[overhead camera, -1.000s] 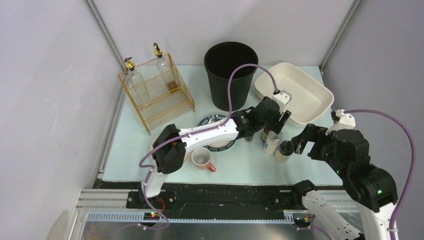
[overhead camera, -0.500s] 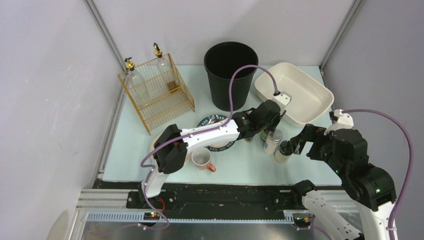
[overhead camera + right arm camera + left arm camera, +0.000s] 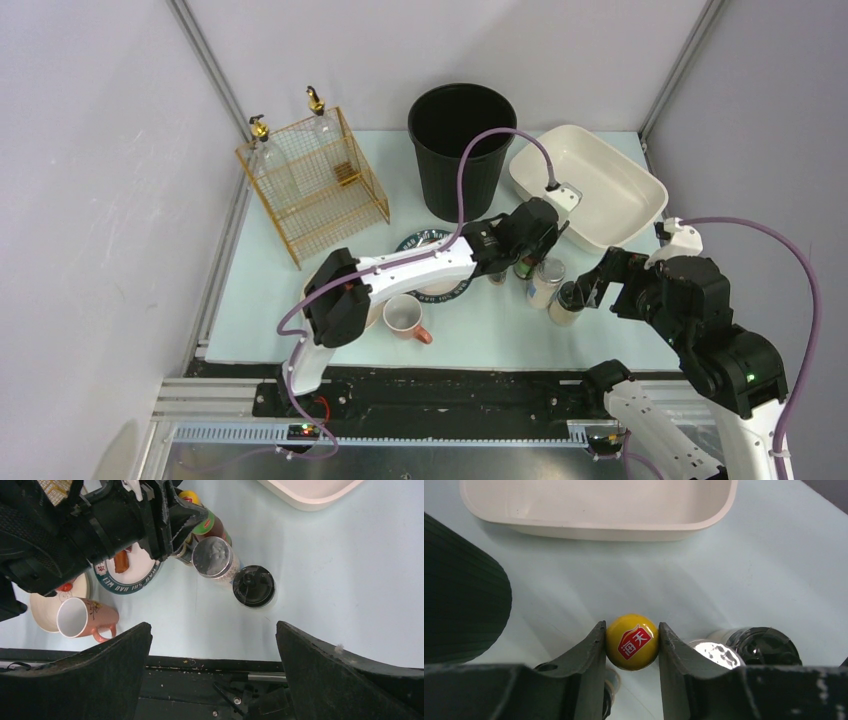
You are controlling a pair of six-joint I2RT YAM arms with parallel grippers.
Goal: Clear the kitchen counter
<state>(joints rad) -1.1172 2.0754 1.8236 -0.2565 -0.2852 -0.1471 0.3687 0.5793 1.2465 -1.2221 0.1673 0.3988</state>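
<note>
Left wrist view: the left gripper (image 3: 632,630) is clenched on the yellow cap (image 3: 632,643) of a bottle standing on the table (image 3: 734,580).

Its two fingers press the cap from either side. The pale mint table spreads beneath and ahead of the gripper. On it, a white basin (image 3: 599,527) lies beyond the fingertips and a black bin (image 3: 459,590) stands to their left. A silver-lidded shaker (image 3: 711,650) and a black-lidded jar (image 3: 764,642) stand just to their right. In the top view the left arm (image 3: 420,265) stretches low across the table from its base, with the wrist tipped down over the bottle. The right gripper (image 3: 212,625) hangs released, fingers spread wide and holding nothing, with the table under it and the black-lidded jar just ahead. The right arm (image 3: 700,320) is folded, its elbow out to the right.
</note>
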